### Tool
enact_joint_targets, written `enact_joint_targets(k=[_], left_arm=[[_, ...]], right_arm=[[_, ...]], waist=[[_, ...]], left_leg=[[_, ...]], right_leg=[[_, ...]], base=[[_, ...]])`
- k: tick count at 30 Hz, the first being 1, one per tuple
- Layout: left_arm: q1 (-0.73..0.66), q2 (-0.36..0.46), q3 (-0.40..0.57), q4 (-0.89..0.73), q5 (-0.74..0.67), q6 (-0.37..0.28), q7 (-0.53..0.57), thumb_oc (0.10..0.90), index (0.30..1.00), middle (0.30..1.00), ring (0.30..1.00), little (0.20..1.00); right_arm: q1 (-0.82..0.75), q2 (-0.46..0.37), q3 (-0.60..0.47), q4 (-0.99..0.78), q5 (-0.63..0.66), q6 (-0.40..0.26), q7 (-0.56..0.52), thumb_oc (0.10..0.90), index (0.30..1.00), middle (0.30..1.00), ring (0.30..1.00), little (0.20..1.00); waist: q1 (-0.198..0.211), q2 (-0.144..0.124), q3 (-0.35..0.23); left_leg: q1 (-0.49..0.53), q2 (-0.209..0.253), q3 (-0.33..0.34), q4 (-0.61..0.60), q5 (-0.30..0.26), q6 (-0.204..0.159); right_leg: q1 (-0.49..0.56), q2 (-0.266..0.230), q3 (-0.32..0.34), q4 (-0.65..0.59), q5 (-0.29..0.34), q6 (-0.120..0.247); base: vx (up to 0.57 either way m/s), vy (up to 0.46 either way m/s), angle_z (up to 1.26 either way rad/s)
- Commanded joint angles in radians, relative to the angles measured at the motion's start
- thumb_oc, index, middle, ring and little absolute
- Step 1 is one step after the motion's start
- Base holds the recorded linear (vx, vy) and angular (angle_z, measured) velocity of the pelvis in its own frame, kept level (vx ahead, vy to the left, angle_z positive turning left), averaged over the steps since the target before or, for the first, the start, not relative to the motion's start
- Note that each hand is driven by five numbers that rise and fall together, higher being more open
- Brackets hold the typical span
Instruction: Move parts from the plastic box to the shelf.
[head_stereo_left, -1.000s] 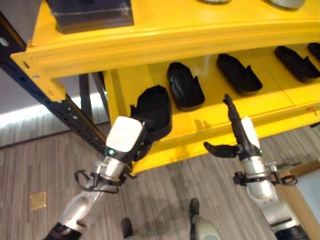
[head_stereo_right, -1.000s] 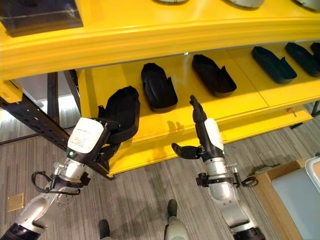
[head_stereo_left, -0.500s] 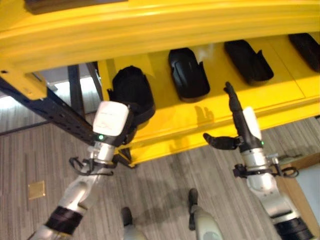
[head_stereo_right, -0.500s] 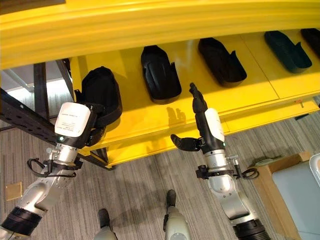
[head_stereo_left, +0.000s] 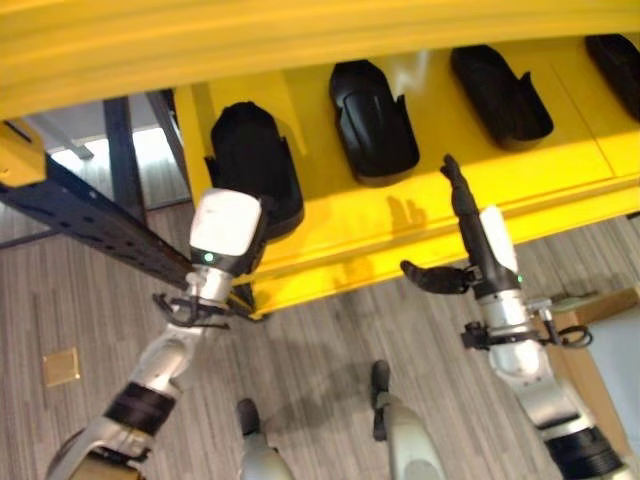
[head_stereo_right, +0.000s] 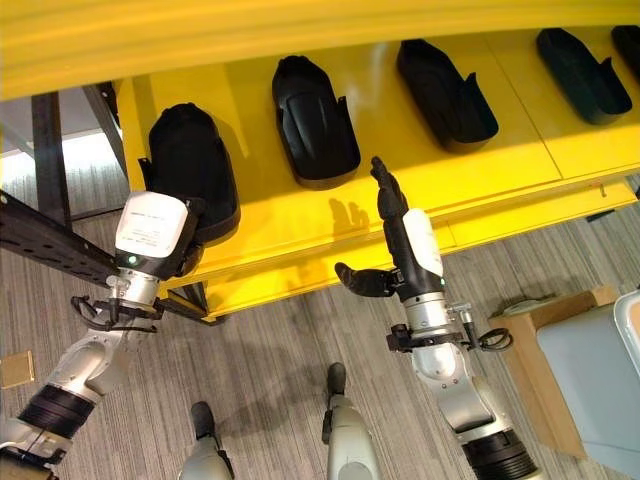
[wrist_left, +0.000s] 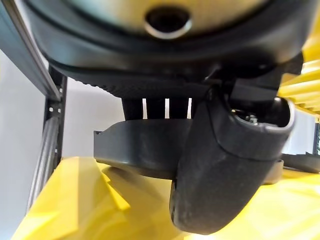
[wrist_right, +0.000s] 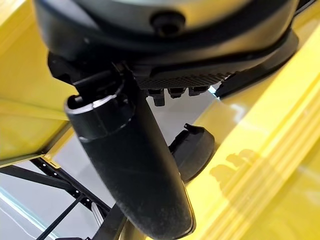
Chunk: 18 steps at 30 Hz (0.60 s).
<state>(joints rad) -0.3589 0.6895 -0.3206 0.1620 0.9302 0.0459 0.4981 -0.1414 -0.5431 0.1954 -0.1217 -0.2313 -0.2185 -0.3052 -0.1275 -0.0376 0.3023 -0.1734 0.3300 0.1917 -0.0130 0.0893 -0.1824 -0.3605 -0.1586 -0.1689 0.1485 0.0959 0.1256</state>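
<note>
Our left hand (head_stereo_right: 165, 240) gripping the leftmost part (head_stereo_right: 185, 165) on the yellow shelf (head_stereo_right: 300, 215), more parts (head_stereo_right: 312, 120) to its right, our right hand (head_stereo_right: 395, 250) spread, near the shelf edge.

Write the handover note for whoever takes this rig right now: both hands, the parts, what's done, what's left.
Left hand: at the leftmost black moulded plastic part, which lies on the yellow metal shelf at its left end; the left wrist view shows fingers curled round that part's edge, not yet let go.
Right hand: open, fingers straight, thumb out, holding nothing, in front of the shelf edge.
Done: more black parts lie in a row further right on the shelf.
Left: release the leftmost part, withdraw, fetch any remaining parts from the plastic box.
</note>
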Motion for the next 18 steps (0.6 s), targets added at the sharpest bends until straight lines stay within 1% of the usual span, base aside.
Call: enact_joint_targets(k=[1,6,10,18], left_arm=[[-0.111,0.049,-0.013,-0.015,0.031,0.009,0.053,0.400,0.300,0.300,0.300,0.300],[-0.140,0.051,-0.026,0.017,0.040,0.018,0.052,0.400,0.300,0.300,0.300,0.300],[-0.177,0.065,-0.054,0.074,0.055,0.028,0.042,0.400,0.300,0.300,0.300,0.300],[-0.197,0.078,-0.058,0.135,0.056,0.042,0.042,0.400,0.300,0.300,0.300,0.300]], right_arm=[[-0.092,0.008,-0.026,-0.112,0.023,-0.091,-0.047,0.900,1.000,1.000,1.000,1.000],[-0.088,0.005,-0.025,-0.112,0.024,-0.093,-0.046,0.900,1.000,1.000,1.000,1.000],[-0.084,-0.001,-0.021,-0.111,0.031,-0.098,-0.038,0.900,1.000,1.000,1.000,1.000],[-0.078,-0.006,-0.019,-0.117,0.031,-0.103,-0.030,0.900,1.000,1.000,1.000,1.000]], waist=[[-0.019,-0.025,-0.055],[-0.027,-0.026,-0.054],[-0.037,-0.029,-0.056],[-0.043,-0.031,-0.059]], left_leg=[[0.003,-0.020,0.017,0.075,-0.015,0.051],[-0.008,-0.016,0.021,0.081,-0.015,0.048],[-0.012,-0.013,0.028,0.086,-0.016,0.044],[-0.027,-0.008,0.030,0.100,-0.019,0.039]], right_leg=[[-0.066,0.064,-0.009,0.209,-0.156,-0.045],[-0.077,0.067,-0.005,0.208,-0.151,-0.045],[-0.083,0.072,0.001,0.202,-0.146,-0.046],[-0.089,0.078,0.006,0.195,-0.139,-0.048]], base=[[-0.02,0.012,-0.04],[-0.01,0.003,-0.08],[0.00,0.000,0.00],[0.00,0.000,0.00]])
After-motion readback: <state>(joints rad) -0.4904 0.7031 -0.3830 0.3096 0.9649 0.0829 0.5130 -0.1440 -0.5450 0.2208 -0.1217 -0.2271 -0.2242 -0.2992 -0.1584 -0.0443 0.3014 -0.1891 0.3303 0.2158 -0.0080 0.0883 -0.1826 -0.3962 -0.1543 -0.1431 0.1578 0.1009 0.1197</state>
